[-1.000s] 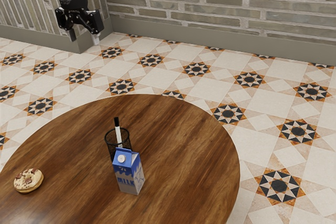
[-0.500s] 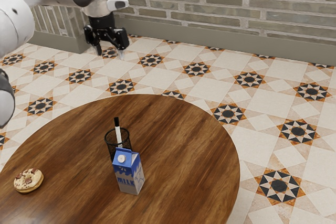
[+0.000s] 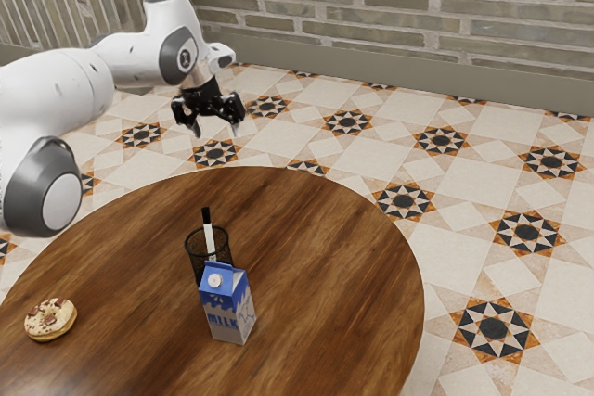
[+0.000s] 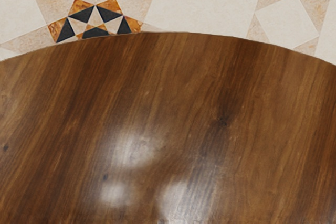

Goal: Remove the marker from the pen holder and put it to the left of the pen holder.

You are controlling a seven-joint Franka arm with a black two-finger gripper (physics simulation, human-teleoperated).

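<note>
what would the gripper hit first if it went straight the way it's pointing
Probably the wooden tabletop: the gripper points roughly downward, and the wrist view looks onto wood. Depth is unclear, though, so it might just miss the edge.

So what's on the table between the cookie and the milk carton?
Only bare tabletop lies between the cookie and milk carton, in the exterior view.

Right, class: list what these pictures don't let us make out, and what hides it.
Marker: lower end, exterior view, behind pen holder and milk carton.
Pen holder: base, exterior view, behind the milk carton.
Table: near edge, cut off by the exterior view's lower edge.
Arm: base, cut off at the exterior view's left edge.
</note>
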